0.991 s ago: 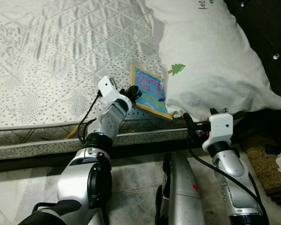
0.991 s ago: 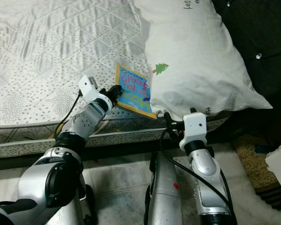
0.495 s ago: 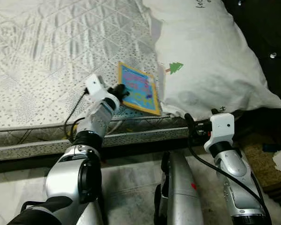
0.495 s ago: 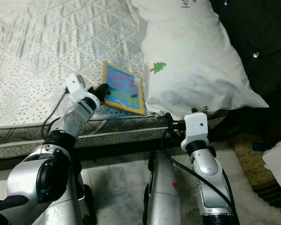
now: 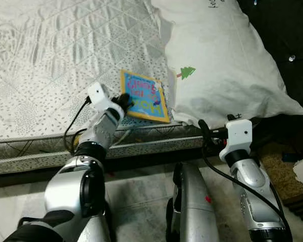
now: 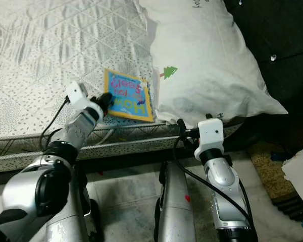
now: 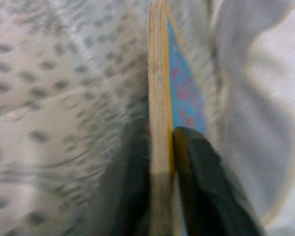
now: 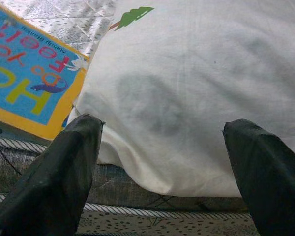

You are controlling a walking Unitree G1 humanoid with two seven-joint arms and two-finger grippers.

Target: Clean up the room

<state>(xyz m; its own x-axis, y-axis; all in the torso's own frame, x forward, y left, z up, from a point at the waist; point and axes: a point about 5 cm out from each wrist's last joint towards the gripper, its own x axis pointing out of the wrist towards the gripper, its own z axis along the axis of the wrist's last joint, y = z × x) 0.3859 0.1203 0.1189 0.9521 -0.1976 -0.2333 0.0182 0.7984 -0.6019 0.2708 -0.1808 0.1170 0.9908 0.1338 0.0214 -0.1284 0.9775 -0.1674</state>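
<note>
From our head views, our left hand pinches the edge of the blue-and-yellow book lying on the bed just beside the white pillow. Our left wrist view shows the fingers clamped on either face of the book's edge. In our right wrist view, our right hand is spread wide and empty, near the pillow's lower edge.

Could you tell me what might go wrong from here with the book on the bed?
The left gripper pinches the book only at its edge, so it may pivot or slip when lifted. The book lies close to the mattress edge and could drop to the floor. The open right gripper sits just under the pillow and might snag it.
</note>
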